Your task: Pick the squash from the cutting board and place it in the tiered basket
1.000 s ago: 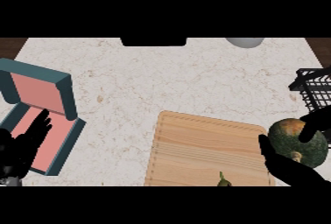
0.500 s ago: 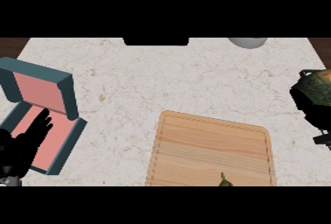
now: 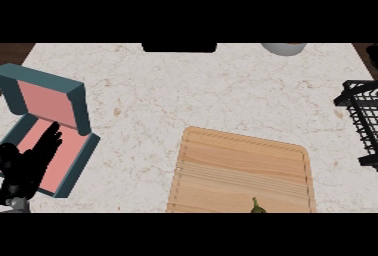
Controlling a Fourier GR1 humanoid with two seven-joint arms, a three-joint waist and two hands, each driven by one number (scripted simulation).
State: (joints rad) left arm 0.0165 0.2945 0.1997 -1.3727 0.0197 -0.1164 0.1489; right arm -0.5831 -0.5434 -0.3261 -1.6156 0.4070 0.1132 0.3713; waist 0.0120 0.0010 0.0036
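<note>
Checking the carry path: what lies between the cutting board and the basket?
Only bare counter shows between the cutting board and the basket, in the head view.

A kitchen: a pale marble-patterned counter (image 3: 221, 95) carries a wooden cutting board (image 3: 242, 172) at five o'clock, a black wire basket (image 3: 363, 122) at three o'clock, and a grey bowl-like vessel (image 3: 284, 48) at one o'clock.

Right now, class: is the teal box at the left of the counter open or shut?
Open. The teal box has its lid tilted back, showing the pink lining inside; the left hand rests over its tray.
</note>
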